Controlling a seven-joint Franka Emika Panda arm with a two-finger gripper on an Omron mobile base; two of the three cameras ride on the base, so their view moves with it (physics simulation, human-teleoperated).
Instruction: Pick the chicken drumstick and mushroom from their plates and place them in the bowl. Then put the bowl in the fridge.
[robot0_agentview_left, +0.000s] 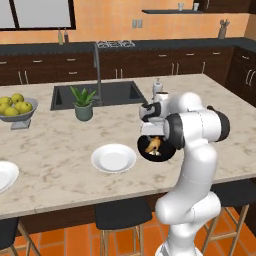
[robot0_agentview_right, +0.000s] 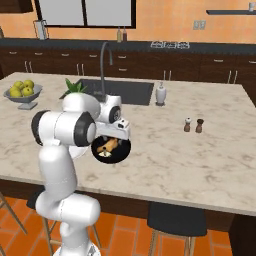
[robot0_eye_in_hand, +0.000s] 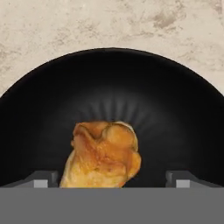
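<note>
The chicken drumstick (robot0_eye_in_hand: 103, 155) and the mushroom (robot0_agentview_right: 104, 154) both lie in the black bowl (robot0_eye_in_hand: 175, 109) on the counter (robot0_agentview_left: 60, 145), the gripper (robot0_eye_in_hand: 112, 179) above spread wide and empty, so only the fridge trip is left.

Orange walls (robot0_agentview_left: 165, 22), dark cabinets (robot0_agentview_left: 45, 67). Marble counter (robot0_agentview_left: 55, 145) before me, black stools (robot0_agentview_left: 120, 215) beneath. Terracotta tile floor (robot0_agentview_left: 65, 240).

Drumstick (robot0_eye_in_hand: 103, 155) & mushroom (robot0_agentview_right: 104, 153) in bowl (robot0_eye_in_hand: 175, 113), plate (robot0_agentview_left: 113, 158) beside it on counter (robot0_agentview_left: 55, 145)
</note>
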